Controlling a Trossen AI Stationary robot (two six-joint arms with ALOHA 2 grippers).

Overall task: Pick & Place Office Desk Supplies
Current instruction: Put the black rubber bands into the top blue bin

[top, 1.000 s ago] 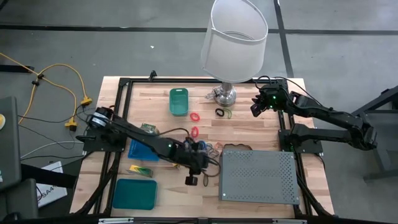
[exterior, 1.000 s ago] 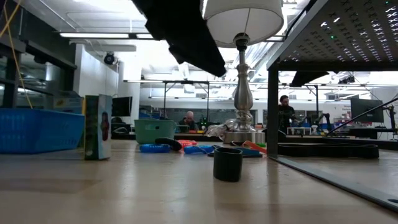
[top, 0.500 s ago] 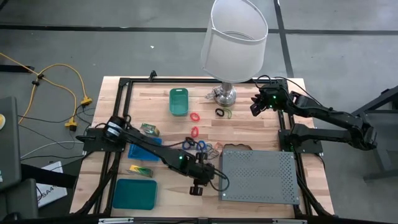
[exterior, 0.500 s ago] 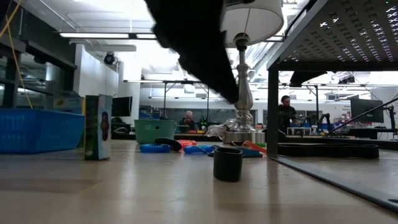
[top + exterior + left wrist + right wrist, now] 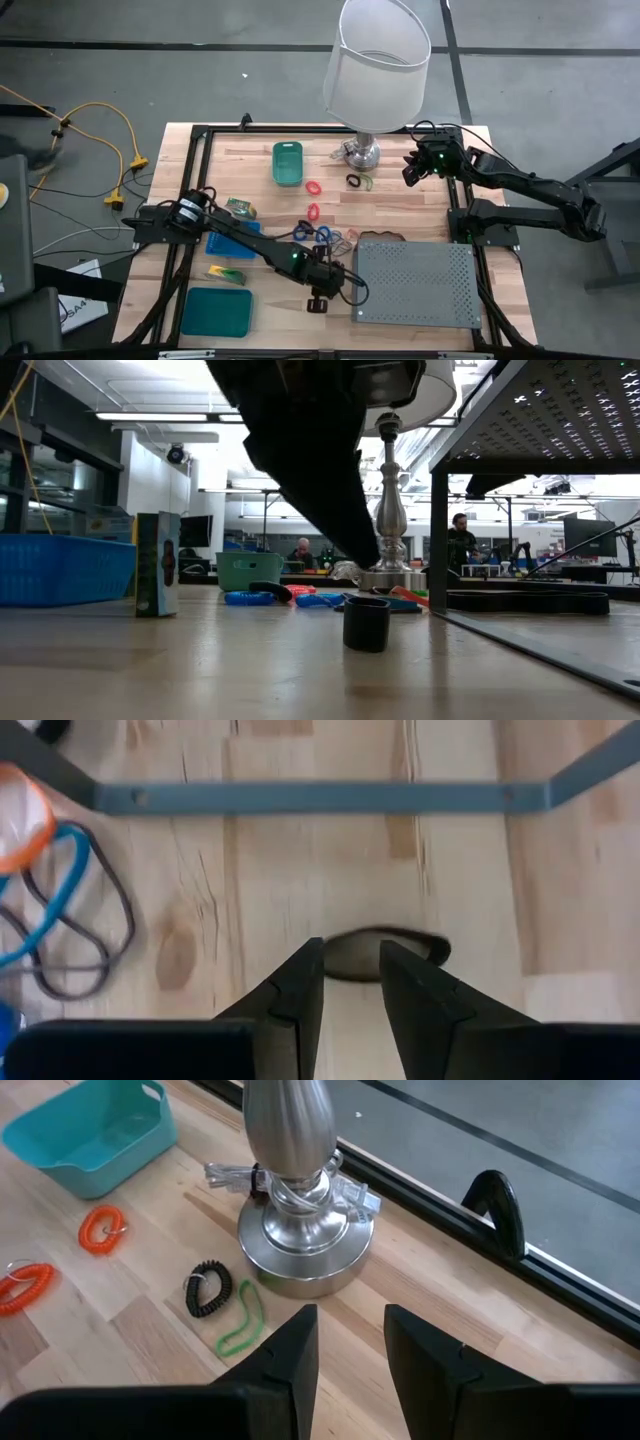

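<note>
Overhead and table-level cameras share the lamp (image 5: 375, 70) (wrist views close).

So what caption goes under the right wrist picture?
Right gripper hovers above the lamp base, black coil ring and green loop.

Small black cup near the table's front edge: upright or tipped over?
Upright. In the low view the black cup stands on its base on the table, rim up. The left gripper hovers above it.

A white-shaded lamp (image 5: 376, 60) stands at the wooden table's (image 5: 420, 215) far edge; a grey perforated box (image 5: 416, 284) lies nearer.
</note>
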